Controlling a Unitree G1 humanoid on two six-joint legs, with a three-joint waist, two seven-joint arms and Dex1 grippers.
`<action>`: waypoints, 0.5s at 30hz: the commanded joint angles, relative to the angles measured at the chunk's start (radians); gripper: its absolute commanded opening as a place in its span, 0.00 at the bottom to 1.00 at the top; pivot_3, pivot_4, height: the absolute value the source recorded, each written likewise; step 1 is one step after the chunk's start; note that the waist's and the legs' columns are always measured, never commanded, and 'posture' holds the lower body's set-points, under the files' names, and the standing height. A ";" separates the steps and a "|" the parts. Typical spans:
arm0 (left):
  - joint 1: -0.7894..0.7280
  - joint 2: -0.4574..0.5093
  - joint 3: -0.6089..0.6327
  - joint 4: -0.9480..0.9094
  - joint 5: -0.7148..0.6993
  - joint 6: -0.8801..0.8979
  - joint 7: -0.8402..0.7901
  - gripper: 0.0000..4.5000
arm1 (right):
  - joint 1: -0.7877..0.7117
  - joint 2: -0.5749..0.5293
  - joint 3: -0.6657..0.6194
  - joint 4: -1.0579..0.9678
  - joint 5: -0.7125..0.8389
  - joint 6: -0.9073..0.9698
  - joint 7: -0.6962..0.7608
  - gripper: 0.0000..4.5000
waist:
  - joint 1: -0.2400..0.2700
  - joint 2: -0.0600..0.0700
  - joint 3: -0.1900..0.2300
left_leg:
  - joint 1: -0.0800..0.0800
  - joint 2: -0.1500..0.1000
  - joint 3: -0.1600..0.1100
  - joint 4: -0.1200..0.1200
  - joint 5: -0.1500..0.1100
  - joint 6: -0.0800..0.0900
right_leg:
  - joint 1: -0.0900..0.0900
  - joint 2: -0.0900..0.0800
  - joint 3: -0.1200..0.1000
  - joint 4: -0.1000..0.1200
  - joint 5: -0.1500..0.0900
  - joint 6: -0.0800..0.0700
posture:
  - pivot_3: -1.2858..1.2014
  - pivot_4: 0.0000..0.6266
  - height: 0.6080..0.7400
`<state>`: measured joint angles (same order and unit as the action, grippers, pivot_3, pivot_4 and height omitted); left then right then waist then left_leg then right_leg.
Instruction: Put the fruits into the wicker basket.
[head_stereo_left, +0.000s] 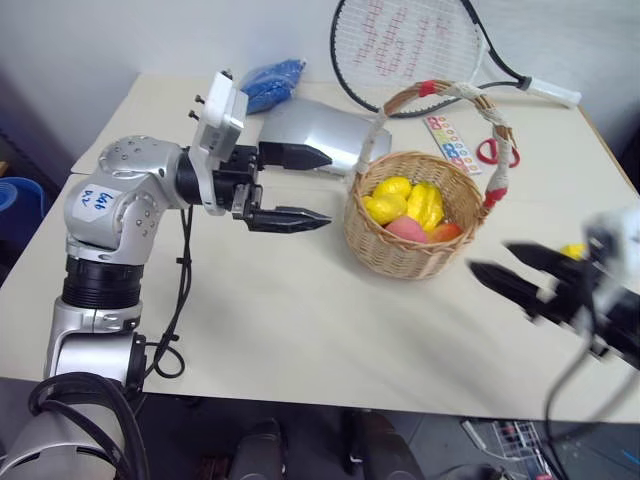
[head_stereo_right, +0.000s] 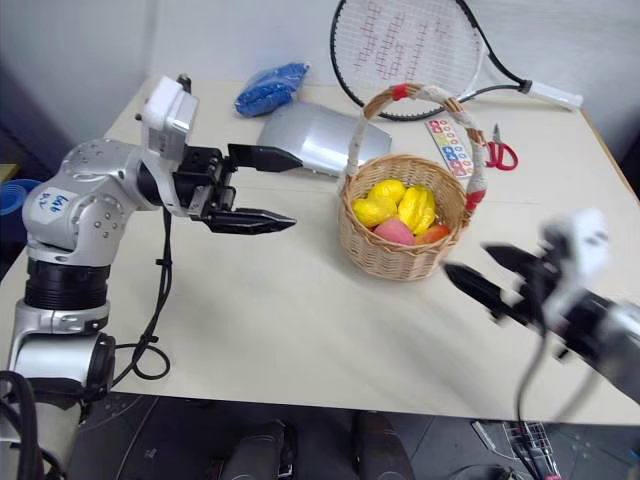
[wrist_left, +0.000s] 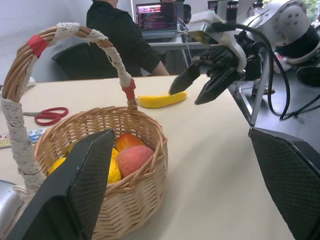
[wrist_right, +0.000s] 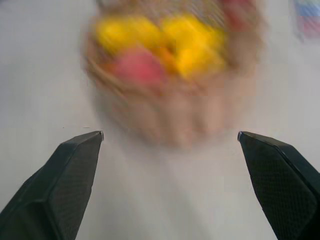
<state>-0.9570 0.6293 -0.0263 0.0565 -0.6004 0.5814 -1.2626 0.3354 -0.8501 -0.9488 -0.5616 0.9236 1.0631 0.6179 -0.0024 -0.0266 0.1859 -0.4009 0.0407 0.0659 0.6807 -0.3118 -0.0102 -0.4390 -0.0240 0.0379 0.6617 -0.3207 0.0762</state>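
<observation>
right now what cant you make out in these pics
- Fruits low in the wicker basket: hidden by the top fruits and the wall, head views.
- Banana: partly behind the right gripper, left wrist view.
- Basket contents: motion-blurred, right wrist view.

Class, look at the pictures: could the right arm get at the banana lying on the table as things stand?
Probably yes: the banana lies on bare table beside the open right gripper, with nothing between them.
</observation>
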 joint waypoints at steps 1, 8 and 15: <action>-0.022 -0.001 0.017 -0.014 -0.009 -0.008 -0.010 1.00 | 0.164 -0.029 -0.085 0.136 -0.204 -0.270 0.238 0.99 | -0.002 0.000 0.000 | 0.002 -0.004 0.000 0.000 0.000 0.001 | 0.002 0.001 0.000 0.000 0.000 0.001 | 0.52 0.24 1.00; -0.002 -0.016 0.022 -0.045 -0.007 -0.011 0.011 1.00 | 0.009 -0.150 0.016 0.542 -0.366 -0.498 0.274 0.99 | -0.035 -0.002 0.001 | 0.032 -0.003 0.006 -0.012 -0.002 0.004 | 0.029 -0.001 0.007 -0.008 0.001 0.004 | 0.52 0.24 1.00; 0.041 -0.020 0.043 -0.132 -0.030 0.023 0.066 1.00 | -0.398 -0.183 0.339 0.841 -0.509 -0.628 0.212 0.99 | -0.044 0.000 0.002 | 0.033 0.000 0.006 -0.016 0.003 -0.005 | 0.026 -0.002 0.011 -0.008 0.001 0.004 | 0.52 0.24 1.00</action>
<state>-0.9127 0.6011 -0.0146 -0.0314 -0.6066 0.6001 -1.2121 -0.0170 -1.0133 -0.6387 0.2282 0.4435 0.4687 0.8494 -0.0461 -0.0265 0.1875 -0.3685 0.0400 0.0724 0.6646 -0.3086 -0.0153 -0.4141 -0.0266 0.0493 0.6547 -0.3201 0.0798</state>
